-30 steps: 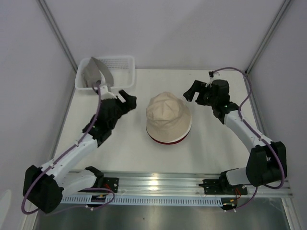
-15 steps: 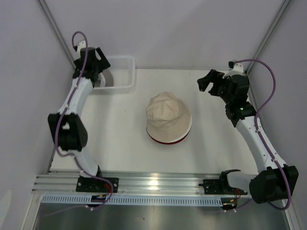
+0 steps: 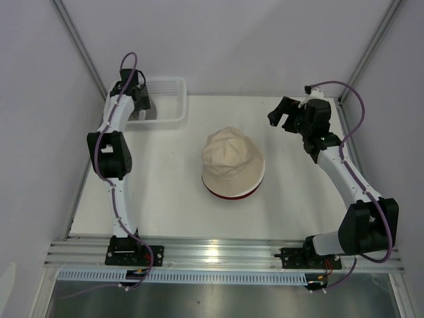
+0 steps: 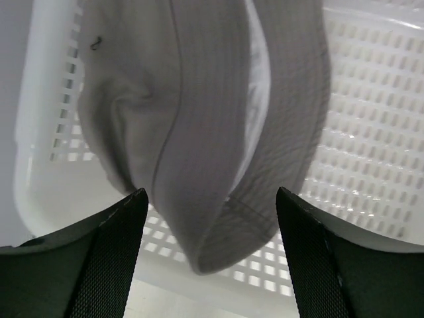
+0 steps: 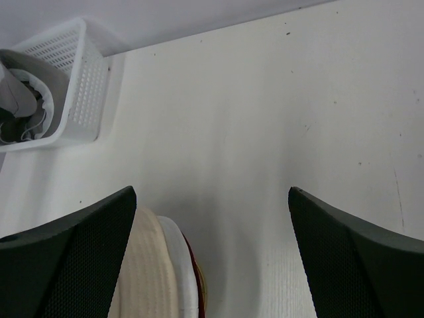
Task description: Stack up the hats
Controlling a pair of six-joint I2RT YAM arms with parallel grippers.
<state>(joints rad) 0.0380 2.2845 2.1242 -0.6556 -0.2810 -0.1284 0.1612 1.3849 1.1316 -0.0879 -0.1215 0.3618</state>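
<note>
The beige hat (image 3: 232,161) tops a stack at the table's middle, with the dark red hat's brim (image 3: 228,193) showing below. In the right wrist view the beige hat (image 5: 142,278), the white hat's brim (image 5: 177,265) and the dark red edge (image 5: 196,275) lie layered. The grey hat (image 4: 199,119) lies crumpled in the white mesh basket (image 3: 169,99). My left gripper (image 3: 139,101) hangs open over the basket, and its fingers (image 4: 112,258) flank the grey hat's brim without touching. My right gripper (image 3: 281,114) is open and empty, above the table right of the stack.
The basket (image 4: 371,132) stands at the table's far left corner against the wall; it also shows in the right wrist view (image 5: 73,73) with the grey hat (image 5: 26,83) inside. Frame posts rise at both back corners. A metal rail runs along the near edge.
My left arm has swung from mid-table beside the stack up to the basket at the back left. My right gripper has lifted and shifted slightly right. The stack has not moved.
</note>
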